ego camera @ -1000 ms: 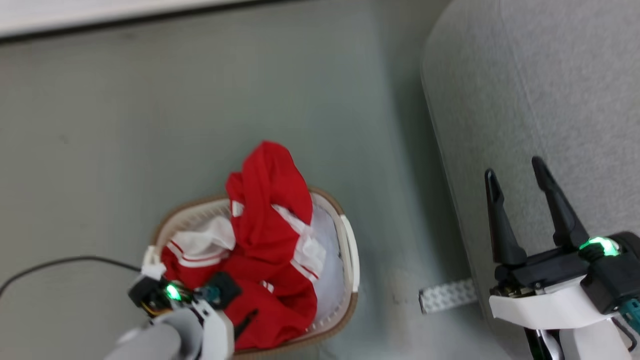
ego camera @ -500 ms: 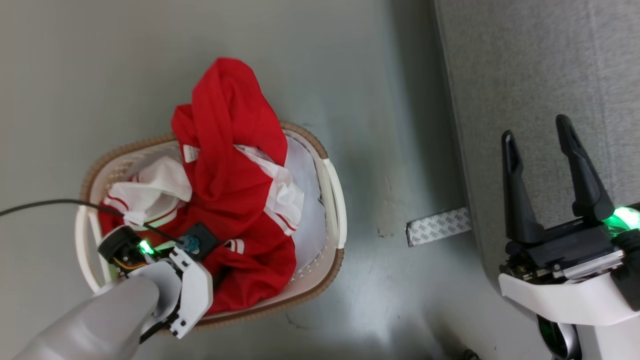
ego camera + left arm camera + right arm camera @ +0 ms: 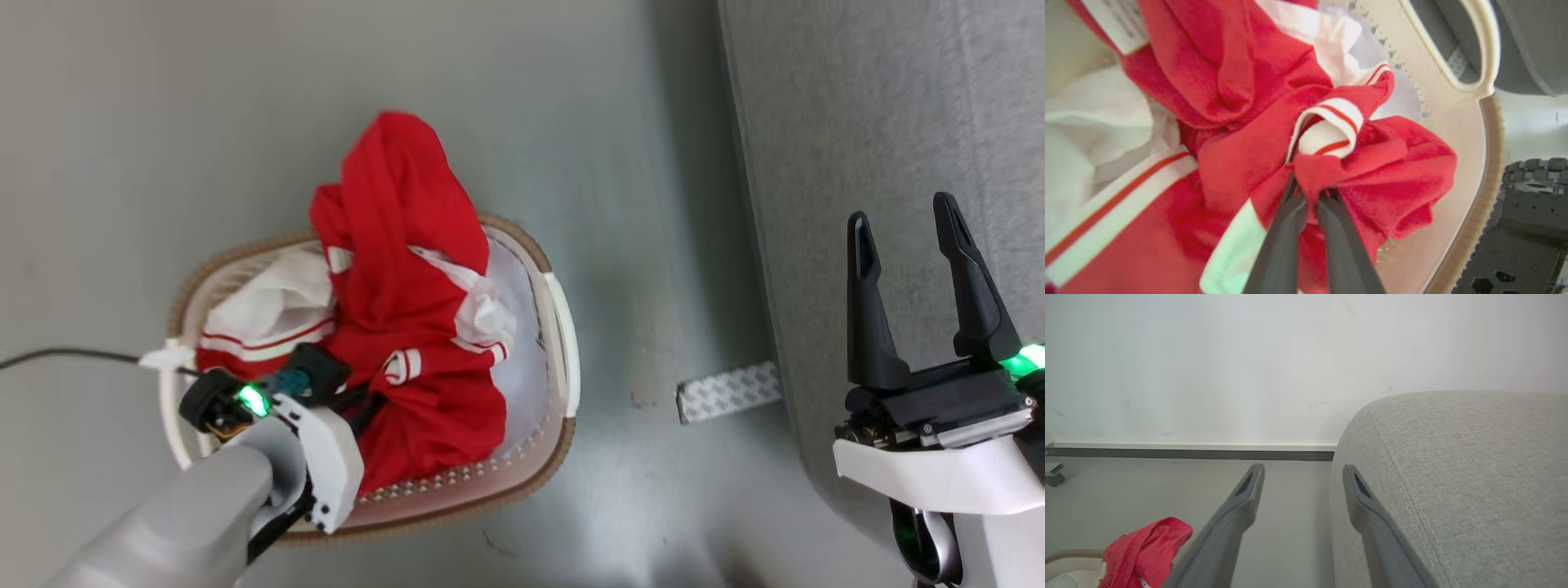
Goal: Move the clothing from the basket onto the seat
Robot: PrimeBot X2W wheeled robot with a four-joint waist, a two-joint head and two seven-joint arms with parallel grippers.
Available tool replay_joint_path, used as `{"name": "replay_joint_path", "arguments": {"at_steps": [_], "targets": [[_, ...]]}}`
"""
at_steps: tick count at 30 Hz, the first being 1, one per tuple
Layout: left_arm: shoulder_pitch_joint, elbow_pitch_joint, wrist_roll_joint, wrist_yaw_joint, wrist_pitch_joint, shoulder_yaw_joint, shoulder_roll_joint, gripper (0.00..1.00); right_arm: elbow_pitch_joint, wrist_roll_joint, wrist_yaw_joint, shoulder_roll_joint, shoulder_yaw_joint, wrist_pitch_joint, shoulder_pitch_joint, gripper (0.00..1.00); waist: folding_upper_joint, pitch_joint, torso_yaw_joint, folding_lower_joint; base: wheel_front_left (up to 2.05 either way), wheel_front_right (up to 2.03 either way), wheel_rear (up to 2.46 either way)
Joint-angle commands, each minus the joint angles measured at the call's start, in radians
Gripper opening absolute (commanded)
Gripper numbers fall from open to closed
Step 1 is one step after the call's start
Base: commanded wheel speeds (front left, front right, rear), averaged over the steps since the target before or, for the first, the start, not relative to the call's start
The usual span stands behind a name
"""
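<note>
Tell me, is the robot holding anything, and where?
The left gripper pinches a bunched red fold of the clothing, by a white striped cuff. The right gripper is open and empty.

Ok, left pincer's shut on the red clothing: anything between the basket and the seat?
Barely anything. Between the basket and the seat lies grey floor, with only a flat patterned strip at the seat's base. The open right pincer hangs by the seat's edge.
</note>
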Motion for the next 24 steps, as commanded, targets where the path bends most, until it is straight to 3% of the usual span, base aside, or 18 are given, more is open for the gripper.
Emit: {"name": "replay_joint_path", "arguments": {"at_steps": [1,10,24], "targets": [[0.012,-0.003,-0.037,0.002,-0.024,0.011,-0.003,0.00,0.011,0.009,-0.002,-0.001,-0.006,0.001,0.009,1.00,0.0000,-0.066,0.028,-0.0001,0.00,0.00,0.00],[0.114,-0.069,-0.168,0.002,-0.090,0.084,-0.026,0.00,0.084,-0.001,-0.002,-0.002,-0.026,0.001,0.078,1.00,0.0000,-0.321,0.084,-0.0001,0.00,0.00,0.00],[0.359,-0.301,-0.089,0.044,-0.089,0.247,-0.031,0.00,0.170,-0.005,-0.002,-0.002,-0.044,0.001,0.230,1.00,0.0000,-0.638,0.156,-0.0001,0.00,0.00,0.00]]}}
